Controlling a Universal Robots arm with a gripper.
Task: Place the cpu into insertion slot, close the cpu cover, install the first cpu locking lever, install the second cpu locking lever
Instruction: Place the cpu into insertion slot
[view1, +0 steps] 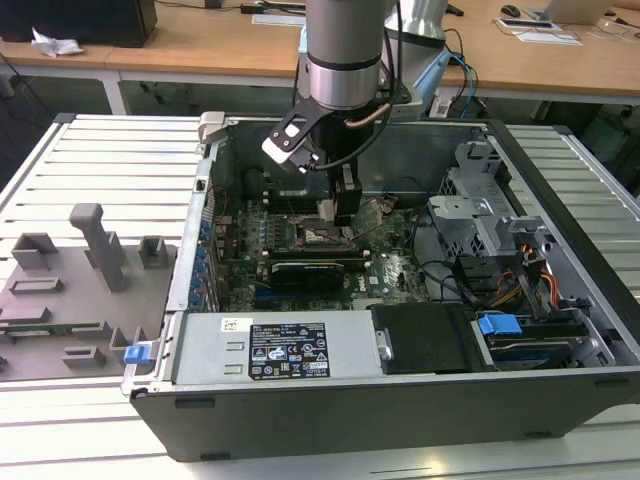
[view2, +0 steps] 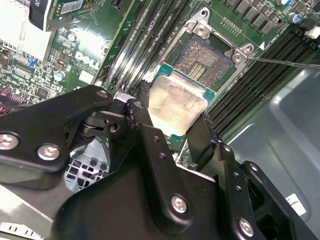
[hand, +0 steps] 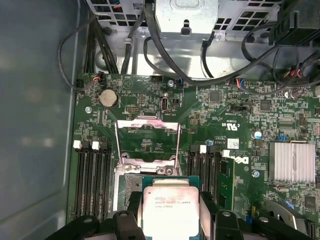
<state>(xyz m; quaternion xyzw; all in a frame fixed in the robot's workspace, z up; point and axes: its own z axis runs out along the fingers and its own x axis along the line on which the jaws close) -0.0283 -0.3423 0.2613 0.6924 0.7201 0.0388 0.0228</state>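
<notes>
Clamping the cpu (view2: 177, 102) by two edges, the jaws hold it close above the insertion slot (view2: 202, 60). The cpu cover (hand: 148, 120) stands raised. Faint print marks the chip top. Memory slots (hand: 90, 180) flank the socket.

My arm (view1: 345, 50) is a grey cylinder with a silver band; my matte-black jaws carry silver screws (view2: 178, 203).
</notes>
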